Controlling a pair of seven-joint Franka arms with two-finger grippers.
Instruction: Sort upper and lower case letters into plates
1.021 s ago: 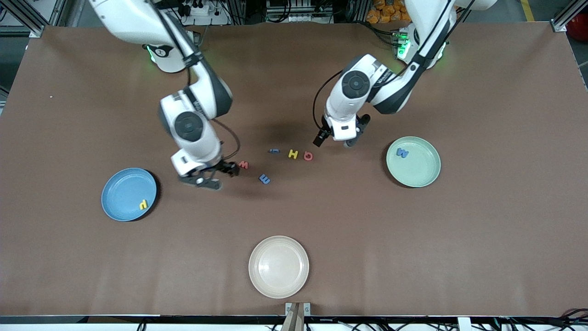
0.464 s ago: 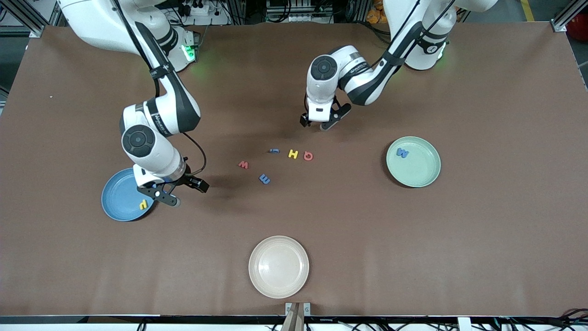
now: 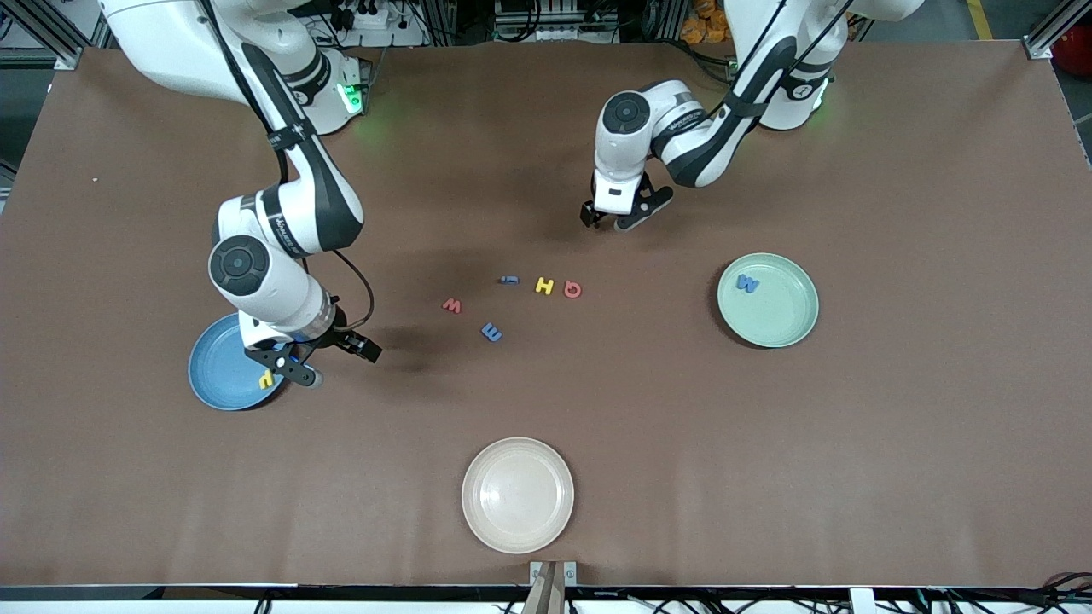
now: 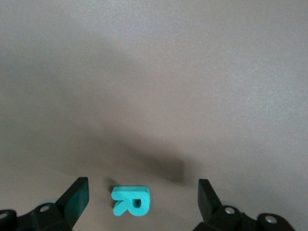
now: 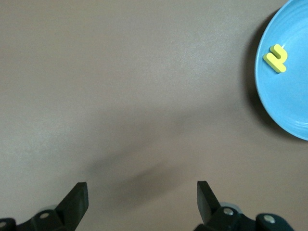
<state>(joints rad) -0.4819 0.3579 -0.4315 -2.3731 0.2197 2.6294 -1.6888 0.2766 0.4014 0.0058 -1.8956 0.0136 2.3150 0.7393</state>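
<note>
The right gripper point(image 3: 328, 361) had swung toward the blue plate point(image 3: 213, 375); the left gripper point(image 3: 616, 218) had descended. Both jaws stood spread, empty. A careless descent could nudge the teal R point(image 4: 131, 200) askew.

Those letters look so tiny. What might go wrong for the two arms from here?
The teal R lies flat between the left gripper's open fingers, so a slightly off pinch might push it away. The right gripper hangs open high over bare table, well to the side of the blue plate and its yellow letter, and might nudge the plate. The red w and blue letter seem easy to misread.
</note>
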